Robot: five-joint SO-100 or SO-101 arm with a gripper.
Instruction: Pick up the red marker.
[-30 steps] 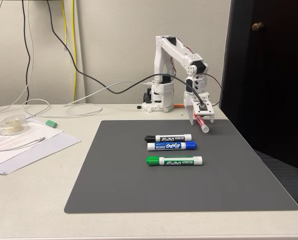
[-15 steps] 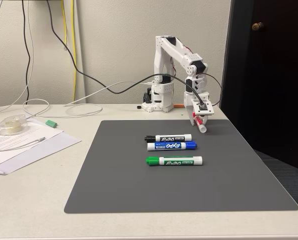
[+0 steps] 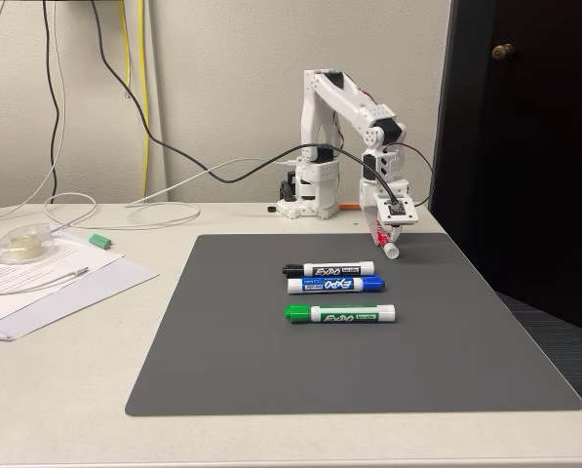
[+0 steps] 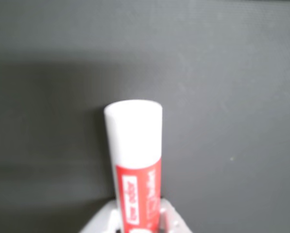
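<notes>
One white two-finger gripper (image 3: 382,234) pinching red marker with white barrel and red label (image 3: 383,241), angled, still resting on dark grey rubber mat (image 3: 368,361). Wrist view: barrel (image 4: 135,155) sticks out from between white fingers (image 4: 103,221), mat behind. Three capped markers lie on mat below-left of gripper in fixed view: black (image 3: 328,269), blue (image 3: 335,285), green (image 3: 340,314), well apart from held marker.

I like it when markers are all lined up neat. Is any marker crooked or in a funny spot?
Yes, one. The red marker is lying at an angle: the gripper holds it at the far right of the gray mat. The black marker, blue marker and green marker lie neatly in a row.
</notes>
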